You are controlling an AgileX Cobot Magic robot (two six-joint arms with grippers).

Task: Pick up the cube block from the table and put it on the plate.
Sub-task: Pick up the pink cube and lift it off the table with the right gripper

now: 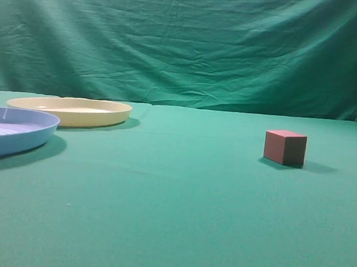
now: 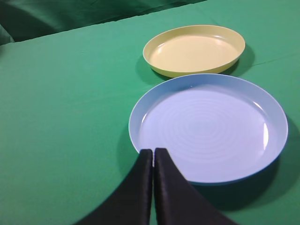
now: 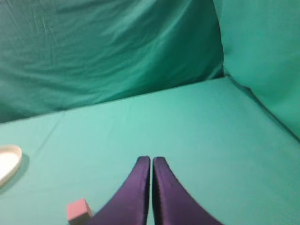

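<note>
The cube block [image 1: 285, 147] sits alone on the table [image 1: 178, 214], right of centre in the exterior view, resting flat on the green cloth with one corner turned toward the camera and a small shadow beside it. Well apart from it, at the left of that view, lies the plate [image 1: 70, 111], pale yellow and shallow, with nothing on it. A light blue ribbed plate [image 1: 8, 131] lies nearer the camera at the left edge, just beside the yellow one; whether the rims touch I cannot tell.

In the left wrist view the left gripper [image 2: 153, 157] hangs at the bottom centre of the frame, its two dark fingers pressed together with nothing between them, tips over the near rim of the blue plate.

In the right wrist view the right gripper [image 3: 151, 163] is likewise clenched on nothing, at the lower centre. The cube lies at the lower left, just beside the left finger, apart from it. A sliver of the yellow plate shows at the left edge.
</note>
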